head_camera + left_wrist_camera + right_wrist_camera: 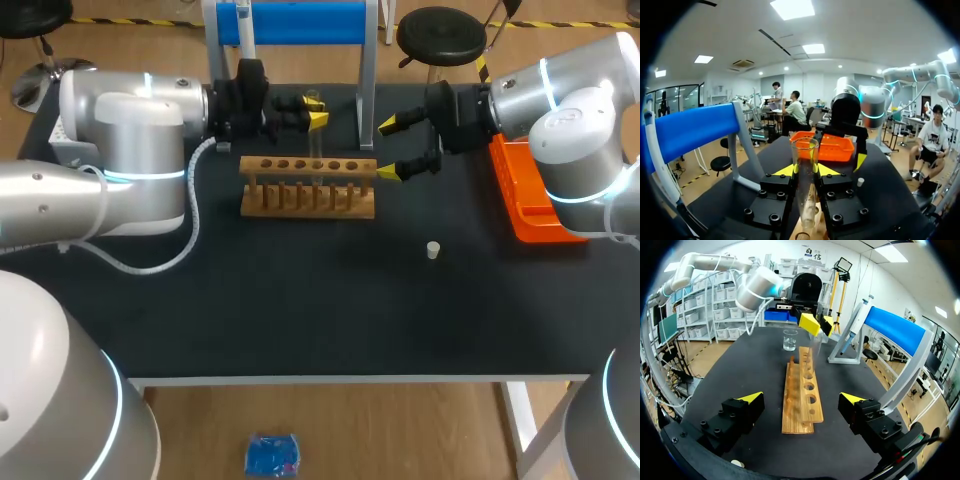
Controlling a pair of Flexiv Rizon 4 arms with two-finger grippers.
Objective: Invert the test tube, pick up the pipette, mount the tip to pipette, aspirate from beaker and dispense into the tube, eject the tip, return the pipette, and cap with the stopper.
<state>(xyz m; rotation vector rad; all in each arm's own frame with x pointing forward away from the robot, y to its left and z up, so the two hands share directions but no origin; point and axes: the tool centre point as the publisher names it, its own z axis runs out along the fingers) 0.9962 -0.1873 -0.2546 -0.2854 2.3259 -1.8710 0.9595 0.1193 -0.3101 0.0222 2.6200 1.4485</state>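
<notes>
the test tube (pixel 805 150) stands mouth up over the wooden rack (pixel 308 187), pinched between the left gripper's (pixel 315 120) yellow tips. the right gripper (pixel 388 148) is wide open and empty by the rack's right end. the stopper (pixel 433 250) lies on the table, well apart.

Stopper (pixel 433 250) right of rack (pixel 308 210)

Open mat (pixel 300 300) lies between the rack (pixel 308 187) and the table's front edge, broken only by the stopper (pixel 433 250). Behind the rack, the blue-barred stand (pixel 300 22) hems in my left gripper (pixel 316 120) and its clamped test tube (pixel 315 103); the orange tray (pixel 530 200) blocks the right side.
</notes>
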